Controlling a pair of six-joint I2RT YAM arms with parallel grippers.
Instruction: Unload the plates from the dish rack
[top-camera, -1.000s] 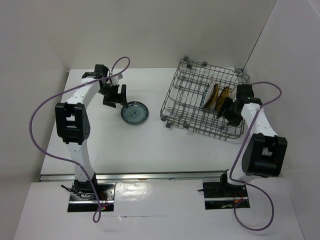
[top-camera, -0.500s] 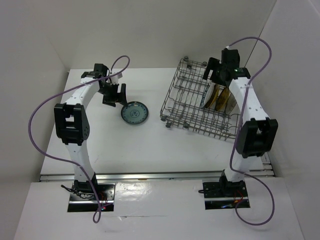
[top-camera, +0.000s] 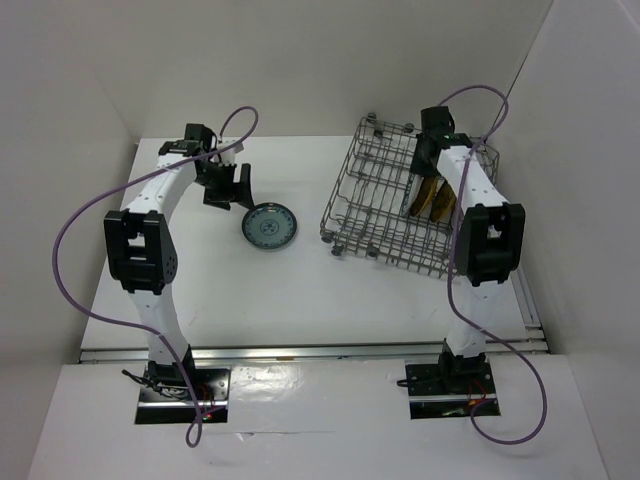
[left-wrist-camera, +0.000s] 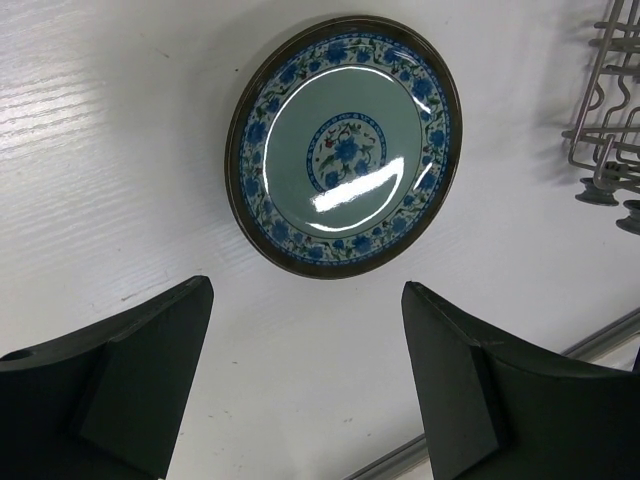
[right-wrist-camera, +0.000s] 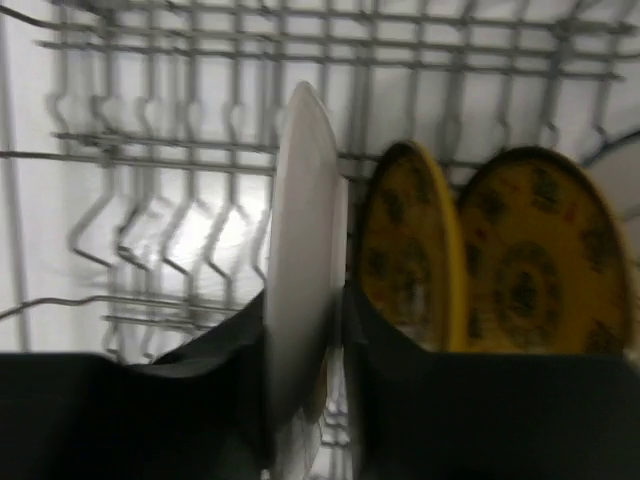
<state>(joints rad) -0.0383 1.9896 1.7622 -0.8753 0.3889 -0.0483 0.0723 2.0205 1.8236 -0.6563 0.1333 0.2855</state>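
The dish rack (top-camera: 375, 215), a grey wire basket, stands at the right of the table. A white plate (right-wrist-camera: 305, 250) stands on edge between its tines, and my right gripper (right-wrist-camera: 303, 305) is shut on that plate's rim, one finger on each face. Two amber-yellow plates (right-wrist-camera: 415, 250) (right-wrist-camera: 535, 250) stand upright just right of it; from above they show as a yellow pair (top-camera: 437, 197) below my right gripper (top-camera: 427, 165). A teal patterned plate (left-wrist-camera: 345, 145) lies flat on the table (top-camera: 269, 226). My left gripper (left-wrist-camera: 307, 290) hangs open beside it, holding nothing.
The rack's wires and tines (right-wrist-camera: 150, 140) crowd close around the held plate. A wheeled corner of the rack (left-wrist-camera: 610, 120) shows at the right of the left wrist view. White walls close in the table at the back and right.
My right arm swung from the rack's near right side up over its far part, and its jaws closed on the white plate. The left arm and the teal plate stayed put.
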